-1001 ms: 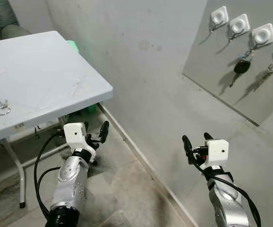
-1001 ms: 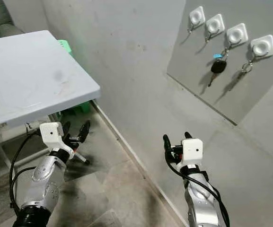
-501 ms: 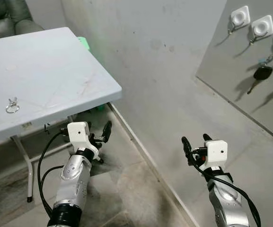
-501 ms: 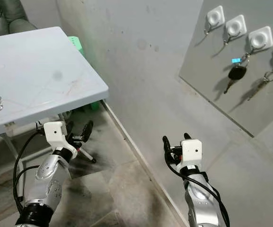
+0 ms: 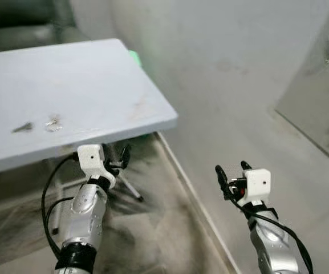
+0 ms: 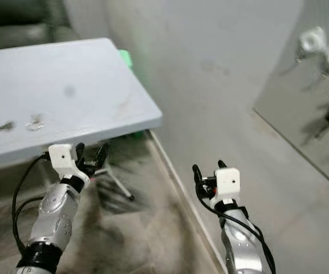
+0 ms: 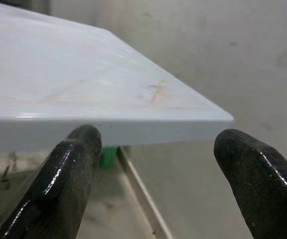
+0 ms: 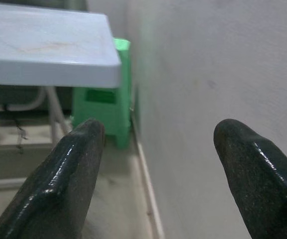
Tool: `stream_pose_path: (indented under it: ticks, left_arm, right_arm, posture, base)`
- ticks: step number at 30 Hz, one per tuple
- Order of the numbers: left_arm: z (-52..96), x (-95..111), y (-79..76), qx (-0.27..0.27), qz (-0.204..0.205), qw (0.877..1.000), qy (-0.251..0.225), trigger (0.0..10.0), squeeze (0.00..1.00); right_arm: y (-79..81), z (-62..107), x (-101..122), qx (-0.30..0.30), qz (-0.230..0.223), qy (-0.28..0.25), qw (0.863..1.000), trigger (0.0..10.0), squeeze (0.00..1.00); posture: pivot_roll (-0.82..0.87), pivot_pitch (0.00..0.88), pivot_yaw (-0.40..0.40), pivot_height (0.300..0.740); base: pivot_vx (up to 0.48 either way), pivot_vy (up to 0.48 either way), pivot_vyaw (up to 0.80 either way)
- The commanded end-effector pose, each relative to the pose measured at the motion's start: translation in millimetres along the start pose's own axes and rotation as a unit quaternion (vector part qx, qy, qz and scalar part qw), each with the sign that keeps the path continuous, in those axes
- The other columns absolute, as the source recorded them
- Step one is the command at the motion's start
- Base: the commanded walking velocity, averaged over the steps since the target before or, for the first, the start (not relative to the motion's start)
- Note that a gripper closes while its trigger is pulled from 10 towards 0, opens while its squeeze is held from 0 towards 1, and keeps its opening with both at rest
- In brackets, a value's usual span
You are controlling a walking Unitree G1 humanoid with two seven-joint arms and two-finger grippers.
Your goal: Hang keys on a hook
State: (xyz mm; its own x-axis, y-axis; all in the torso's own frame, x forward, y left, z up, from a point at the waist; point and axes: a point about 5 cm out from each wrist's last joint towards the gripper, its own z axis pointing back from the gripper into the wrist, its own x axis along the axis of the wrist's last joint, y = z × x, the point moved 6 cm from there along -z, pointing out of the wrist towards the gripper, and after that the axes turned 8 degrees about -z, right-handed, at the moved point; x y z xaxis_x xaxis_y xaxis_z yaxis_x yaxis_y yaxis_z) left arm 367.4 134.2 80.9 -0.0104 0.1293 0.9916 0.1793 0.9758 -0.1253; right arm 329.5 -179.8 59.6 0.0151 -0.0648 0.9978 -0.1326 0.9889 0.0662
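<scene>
Grey wall on my right, white worktop ahead on my left with the keys lying blurry near its front edge. Board with hooks sits far right on the wall. Green stool under the worktop's corner. My left gripper is in front of the worktop's edge, jaws spread; my right gripper by the wall, jaws spread too.
</scene>
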Motion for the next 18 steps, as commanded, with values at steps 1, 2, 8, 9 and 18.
stream_pose_path:
  ticks: [1,2,8,9,18]
  left_arm:
    - [-0.2,-0.9,0.4,0.001,-0.010,1.000,0.005,10.0,0.00]
    - [-0.2,-0.8,0.4,0.001,-0.011,1.000,0.005,10.0,0.00]
    - [-0.6,-1.6,1.0,0.007,-0.005,1.000,0.006,10.0,0.00]
    - [-0.9,-2.6,1.6,0.010,-0.002,1.000,0.009,10.0,0.00]
    - [-1.5,-5.7,3.5,0.017,-0.001,1.000,0.018,10.0,0.00]
  right_arm:
    - [0.0,-0.3,0.2,0.000,-0.003,0.000,1.000,10.0,0.00]
    - [-0.1,-0.3,0.3,0.000,-0.003,0.000,1.000,10.0,0.00]
    - [-1.0,-1.1,1.4,0.001,-0.001,-0.001,1.000,10.0,0.00]
    - [-1.4,-1.4,1.7,0.001,-0.001,-0.002,1.000,10.0,0.00]
    - [-3.4,-2.0,3.7,0.001,0.000,-0.004,1.000,10.0,0.00]
  posture:
    - [0.00,0.000,-0.069,0.740]
    - [0.00,0.000,-0.069,0.740]
    - [0.00,0.000,-0.072,0.740]
    - [0.00,0.000,-0.076,0.740]
    - [0.00,0.000,-0.078,0.740]
  base:
    - [0.000,0.000,0.80]
    - [0.000,0.000,0.80]
    - [0.000,0.000,0.80]
    - [0.000,0.000,0.80]
    - [0.000,0.000,0.77]
